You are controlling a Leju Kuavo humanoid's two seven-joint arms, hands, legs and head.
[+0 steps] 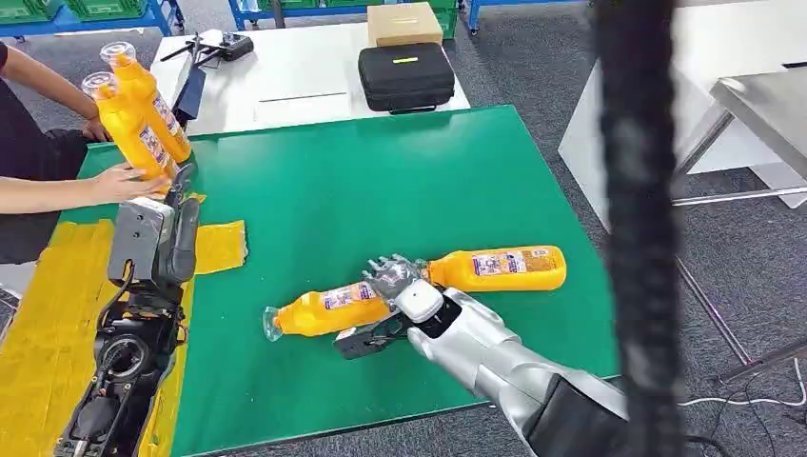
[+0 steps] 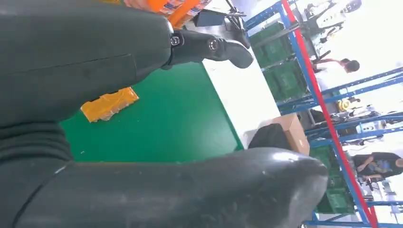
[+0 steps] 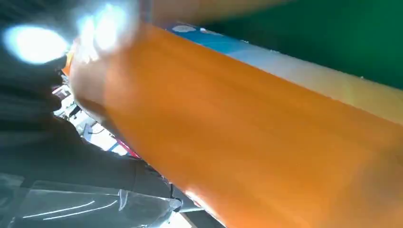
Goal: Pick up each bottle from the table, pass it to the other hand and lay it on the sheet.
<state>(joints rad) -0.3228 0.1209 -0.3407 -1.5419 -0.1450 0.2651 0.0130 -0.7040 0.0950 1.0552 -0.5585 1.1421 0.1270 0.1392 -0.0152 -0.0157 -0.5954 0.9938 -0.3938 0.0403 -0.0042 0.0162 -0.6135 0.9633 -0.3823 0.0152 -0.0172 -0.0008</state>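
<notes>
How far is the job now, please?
Done: no bottle lies on the yellow sheet. In hand: the right hand is at the nearer bottle. Left: the second bottle on the table; a person's hand holds two more.

Even, bright indoor light fills the head view, with soft shadows under the orange plastic bottles (image 1: 419, 283) on the green mat (image 1: 381, 181). A blurred black cable (image 1: 636, 228) crosses at 3 o'clock. The left wrist view blows out white toward 2 o'clock. The right wrist view is smeared, with glare at 10 o'clock.
</notes>
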